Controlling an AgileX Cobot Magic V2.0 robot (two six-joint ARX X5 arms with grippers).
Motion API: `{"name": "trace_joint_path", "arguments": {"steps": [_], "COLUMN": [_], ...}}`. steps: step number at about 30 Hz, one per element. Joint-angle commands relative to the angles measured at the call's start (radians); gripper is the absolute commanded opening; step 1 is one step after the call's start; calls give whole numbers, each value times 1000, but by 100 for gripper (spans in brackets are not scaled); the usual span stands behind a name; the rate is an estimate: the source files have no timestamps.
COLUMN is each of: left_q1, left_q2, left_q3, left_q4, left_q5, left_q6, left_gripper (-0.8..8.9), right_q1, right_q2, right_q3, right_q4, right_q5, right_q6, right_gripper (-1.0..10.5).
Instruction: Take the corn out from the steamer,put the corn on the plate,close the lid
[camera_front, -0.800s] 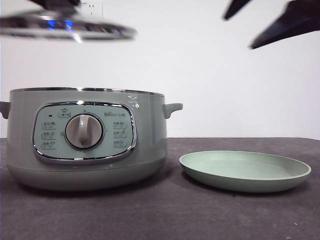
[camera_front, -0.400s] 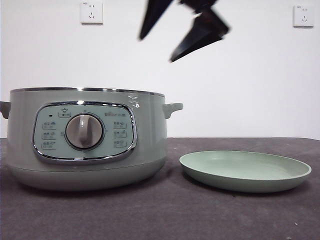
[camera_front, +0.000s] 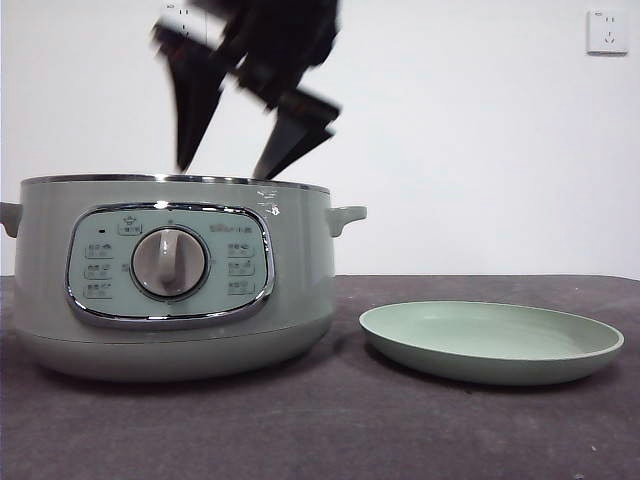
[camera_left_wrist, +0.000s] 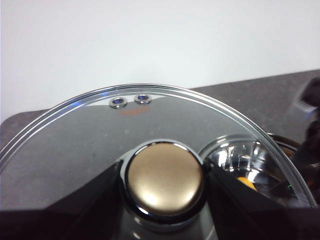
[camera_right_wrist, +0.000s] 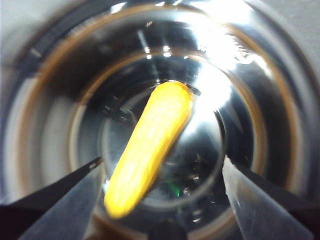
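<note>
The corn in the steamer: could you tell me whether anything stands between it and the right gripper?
Nothing visible does. The left gripper holds the lid off, and the right gripper, open, is above the corn lying in the steamer.

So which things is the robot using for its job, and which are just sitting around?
For the job:
- corn, in the steamer
- plate, empty
- lid, held up by the left gripper
- right gripper, open above the steamer

Just there:
- table
- wall socket
</note>
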Motion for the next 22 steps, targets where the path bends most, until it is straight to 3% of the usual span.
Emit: {"name": "trace_joint_path", "arguments": {"steps": [1, 9, 16, 22], "left_q1": [-2, -2, -2, -2], "left_q2": [-8, -8, -7, 2], "left_q3": [11, 11, 11, 11], "left_q4": [44, 44, 43, 41], "left_q5": [-4, -3, -3, -3], "left_q6": [10, 11, 11, 11], "left_gripper": [-9, -9, -9, -9], "right_q1": [19, 32, 37, 35], "right_q2": [67, 167, 179, 97], "right_q3": [31, 38, 38, 38], "right_q4": [-5, 6, 39, 42], "right_q5": [16, 15, 62, 67], "right_q6": [-21, -21, -18, -18], "right_gripper": [398, 384, -11, -12]}}
